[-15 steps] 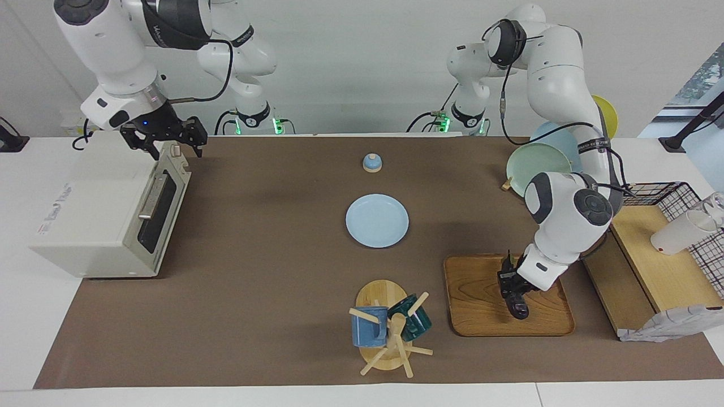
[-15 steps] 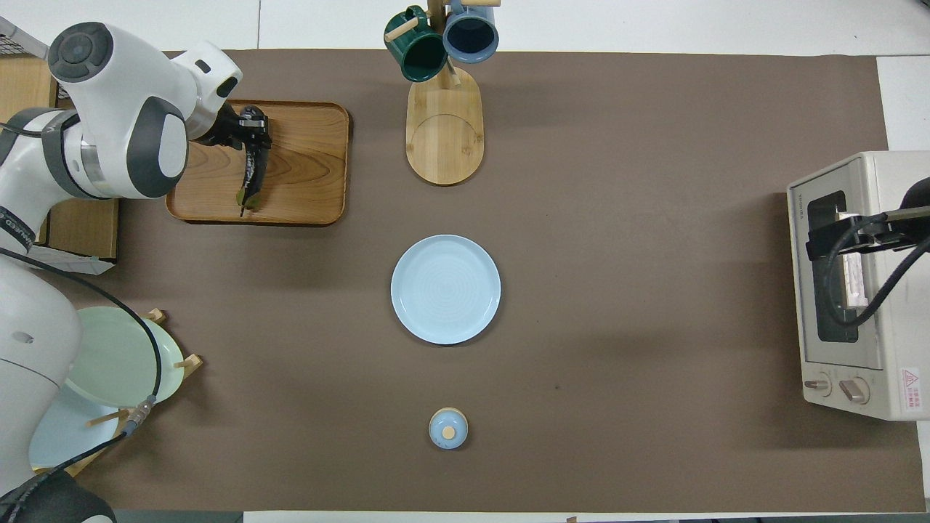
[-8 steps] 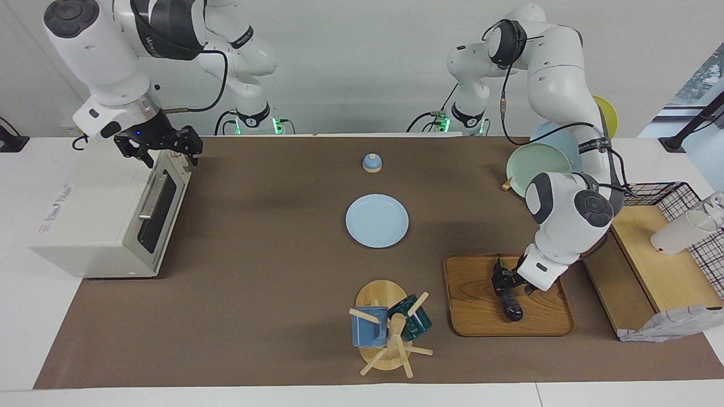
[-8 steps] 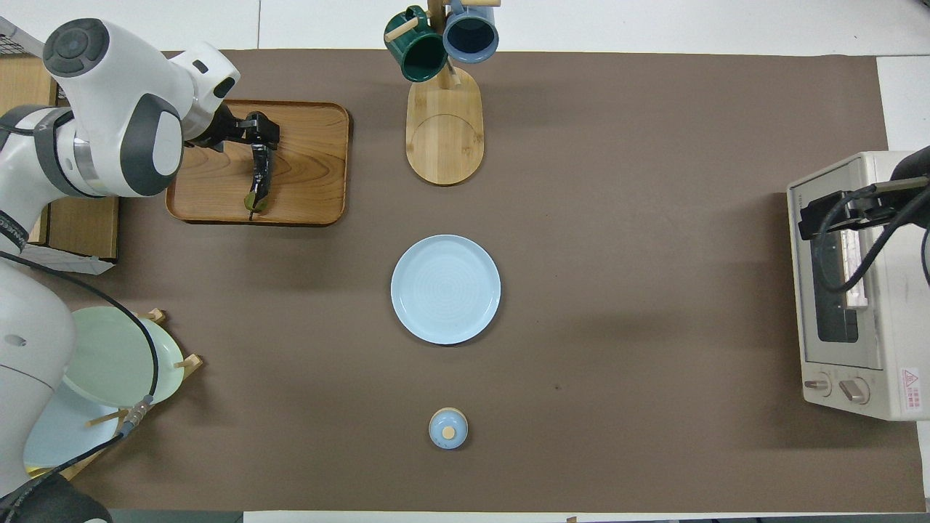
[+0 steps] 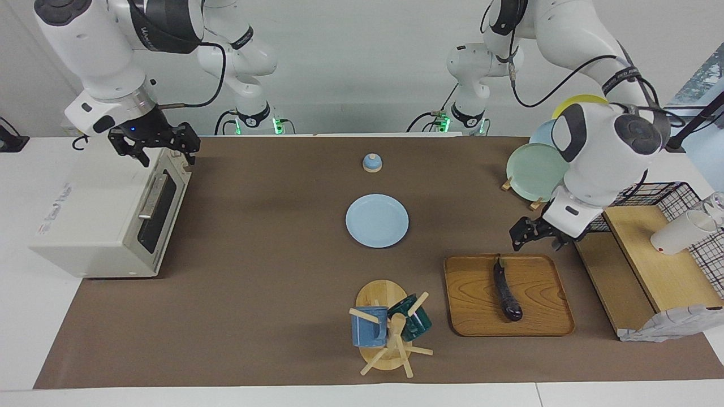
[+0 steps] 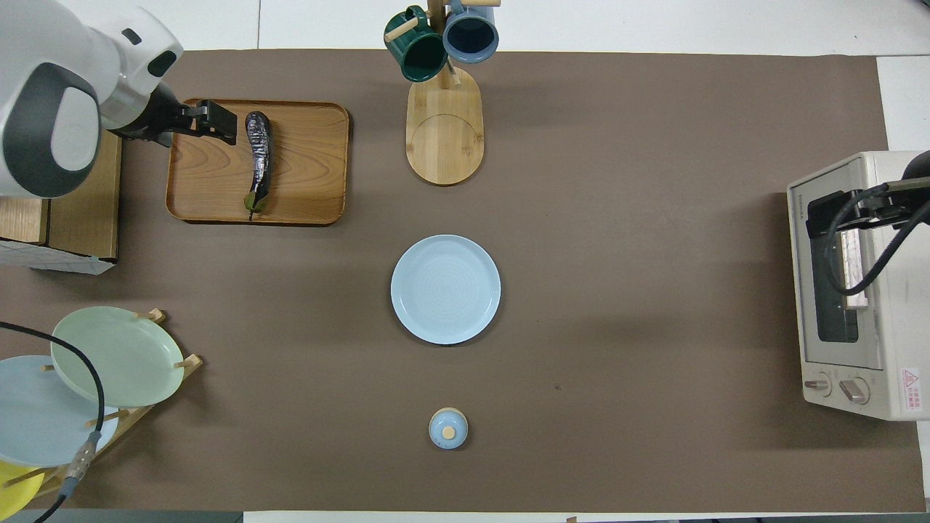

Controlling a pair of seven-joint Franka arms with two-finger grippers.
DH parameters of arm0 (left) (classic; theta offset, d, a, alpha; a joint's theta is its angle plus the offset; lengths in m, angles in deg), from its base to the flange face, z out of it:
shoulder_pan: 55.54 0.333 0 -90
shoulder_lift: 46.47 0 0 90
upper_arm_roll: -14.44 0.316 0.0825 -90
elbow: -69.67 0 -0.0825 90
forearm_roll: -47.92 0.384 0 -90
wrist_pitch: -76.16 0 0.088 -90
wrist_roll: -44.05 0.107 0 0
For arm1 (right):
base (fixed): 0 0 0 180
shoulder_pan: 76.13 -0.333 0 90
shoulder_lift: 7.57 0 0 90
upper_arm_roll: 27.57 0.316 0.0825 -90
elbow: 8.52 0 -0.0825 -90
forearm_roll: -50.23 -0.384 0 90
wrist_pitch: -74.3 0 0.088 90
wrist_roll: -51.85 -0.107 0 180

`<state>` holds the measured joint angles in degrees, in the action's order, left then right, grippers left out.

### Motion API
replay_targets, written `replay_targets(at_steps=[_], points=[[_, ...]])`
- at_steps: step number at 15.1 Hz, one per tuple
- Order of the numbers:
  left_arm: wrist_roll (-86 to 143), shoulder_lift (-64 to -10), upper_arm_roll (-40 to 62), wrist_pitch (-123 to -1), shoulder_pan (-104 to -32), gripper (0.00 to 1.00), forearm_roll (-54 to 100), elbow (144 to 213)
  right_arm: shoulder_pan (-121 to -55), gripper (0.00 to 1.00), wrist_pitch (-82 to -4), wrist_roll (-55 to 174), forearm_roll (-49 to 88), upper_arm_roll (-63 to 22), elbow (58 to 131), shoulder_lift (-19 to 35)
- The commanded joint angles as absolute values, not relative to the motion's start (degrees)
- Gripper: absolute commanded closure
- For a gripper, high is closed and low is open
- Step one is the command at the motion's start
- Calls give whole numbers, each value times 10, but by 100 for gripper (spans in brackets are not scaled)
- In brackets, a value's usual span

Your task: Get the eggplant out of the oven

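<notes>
In the facing view the oven (image 5: 110, 212) comes first, at the right arm's end of the table, its door shut. The right gripper (image 5: 154, 148) hangs over the oven's top edge nearest the robots, fingers spread with nothing between them; compared with a second ago it has shifted slightly, and the door and handle below it look the same as before. Out from that gripper toward the middle of the table sit the small blue lid (image 5: 371, 163) and, farther from the robots, the blue plate (image 5: 376, 220), both unmoved. Farther still stands the mug rack (image 5: 390, 328) with its blue and green mugs. Next comes the wooden tray (image 5: 508, 295), and here the change is plain: the eggplant (image 5: 506, 288) lies loose on the tray, crosswise, green stem end toward the robots, where a second ago the left gripper was down on it. The left gripper (image 5: 536, 233) has now risen clear and hangs just above the tray's edge nearest the robots, toward the left arm's end, apart from the eggplant, with its fingers spread and empty. Beside that gripper, nearer the robots, the green plate (image 5: 534, 171) leans in its rack, now uncovered by the lifted arm.
</notes>
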<state>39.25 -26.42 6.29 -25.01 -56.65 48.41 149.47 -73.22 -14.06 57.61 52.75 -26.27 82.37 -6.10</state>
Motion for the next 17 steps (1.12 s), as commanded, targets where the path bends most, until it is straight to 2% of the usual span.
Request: replay_targets(at_steps=[1, 6, 8, 11, 14, 17], points=[[392, -339, 62, -197, -560, 0, 492, 1537, -724, 0, -132, 568, 513, -259, 822, -65], [389, -465, 61, -181, -542, 0, 492, 1661, -730, 0, -133, 568, 512, -258, 824, -70], [362, -488, 60, -181, -543, 0, 491, 1693, -730, 0, -132, 569, 512, -257, 824, -70], [353, -487, 62, -131, -546, 0, 470, 1675, -729, 0, -128, 569, 510, -257, 824, -70], [353, -472, 63, -54, -547, 0, 460, 1626, -730, 0, -126, 569, 509, -256, 823, -73], [358, -480, 71, -41, -549, 0, 460, 1609, -730, 0, -127, 569, 508, -256, 824, -76]])
